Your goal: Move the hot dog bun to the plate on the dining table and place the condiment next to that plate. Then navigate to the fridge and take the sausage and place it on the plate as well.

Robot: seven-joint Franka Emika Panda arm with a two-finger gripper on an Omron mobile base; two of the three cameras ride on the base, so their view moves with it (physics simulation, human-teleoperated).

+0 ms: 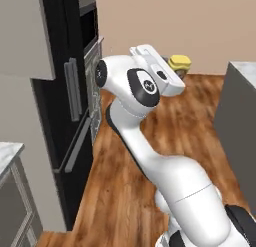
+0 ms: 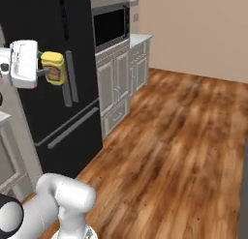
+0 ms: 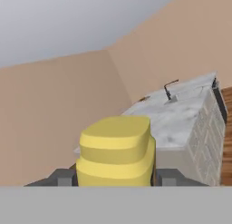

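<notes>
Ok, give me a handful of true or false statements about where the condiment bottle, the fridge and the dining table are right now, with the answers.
1. The gripper holds the yellow condiment bottle in its jaws. True.
2. The condiment bottle stands on the wooden floor. False: it is up in the air, in the gripper.
3. The black fridge's doors are shut. True.
4. In the hand view, the dining table with its black faucet lies ahead, beyond the bottle. True.
5. The gripper carries a hot dog bun. False: it carries the condiment bottle.
</notes>
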